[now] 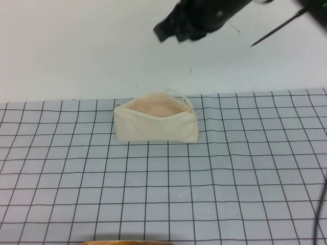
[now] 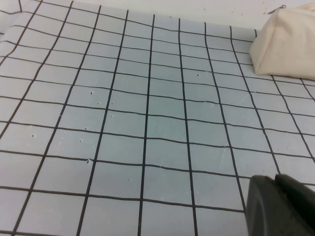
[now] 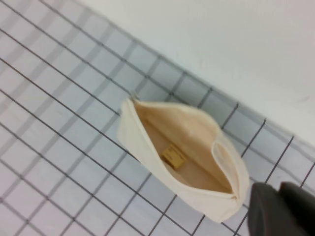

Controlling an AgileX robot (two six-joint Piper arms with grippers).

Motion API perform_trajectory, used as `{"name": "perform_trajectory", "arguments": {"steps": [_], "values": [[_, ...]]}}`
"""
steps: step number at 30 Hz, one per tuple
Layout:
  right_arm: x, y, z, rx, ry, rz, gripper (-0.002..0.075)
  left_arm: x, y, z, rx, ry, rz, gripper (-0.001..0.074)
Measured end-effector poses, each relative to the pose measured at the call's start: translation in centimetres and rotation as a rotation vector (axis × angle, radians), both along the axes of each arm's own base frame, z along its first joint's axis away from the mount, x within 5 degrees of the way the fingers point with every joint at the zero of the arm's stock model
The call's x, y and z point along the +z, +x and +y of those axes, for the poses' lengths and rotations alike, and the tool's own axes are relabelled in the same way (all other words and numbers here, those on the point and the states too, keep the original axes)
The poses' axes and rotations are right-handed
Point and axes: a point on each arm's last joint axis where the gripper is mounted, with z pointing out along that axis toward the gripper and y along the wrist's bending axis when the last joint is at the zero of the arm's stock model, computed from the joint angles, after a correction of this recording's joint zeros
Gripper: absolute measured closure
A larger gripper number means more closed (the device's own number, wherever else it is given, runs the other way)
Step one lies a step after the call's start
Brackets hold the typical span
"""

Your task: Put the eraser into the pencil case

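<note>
The cream-white pencil case (image 1: 153, 130) stands on the grid mat with its zip mouth open upward, showing pale pinkish-beige lining. The eraser (image 3: 173, 157), a tiny yellowish-tan block, lies inside it on the lining; the high view does not show it. My right gripper (image 1: 171, 31) hangs high above and behind the case, its fingers together and empty; it also shows in the right wrist view (image 3: 278, 196) beside the case's end. My left gripper (image 2: 278, 182) is shut and empty low over the mat, well to the left of the case (image 2: 288, 46), and is out of the high view.
The grey grid mat (image 1: 163, 194) covers the near table; bare white surface (image 1: 76, 51) lies behind it. A thin dark cable (image 1: 276, 30) runs at the top right. A tan rim (image 1: 127, 242) shows at the front edge.
</note>
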Motion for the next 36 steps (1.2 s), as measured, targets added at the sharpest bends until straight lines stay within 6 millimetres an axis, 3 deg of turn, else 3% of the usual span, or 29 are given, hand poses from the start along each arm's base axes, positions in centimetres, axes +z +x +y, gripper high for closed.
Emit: {"name": "perform_trajectory", "arguments": {"steps": [6,11,15,24,36], "values": [[4.4,-5.6,-1.3,0.104,0.002,-0.070,0.0725,0.0,0.0,0.0,-0.001,0.002,0.000,0.0736],[5.7,-10.8,-2.3,0.193,-0.021,-0.070,0.0727,0.0,0.0,0.0,-0.001,0.002,0.000,0.0736],[5.7,-14.1,-5.0,0.183,-0.065,-0.072,0.0727,0.0,0.0,0.0,-0.001,0.002,0.000,0.0736],[1.4,-20.3,-12.7,0.115,-0.115,-0.065,0.0727,0.0,0.0,0.0,-0.002,0.005,0.000,0.0736],[-6.5,-25.6,-18.3,0.147,0.061,-0.320,0.0727,0.0,0.0,0.0,-0.002,0.005,0.000,0.0736]]}}
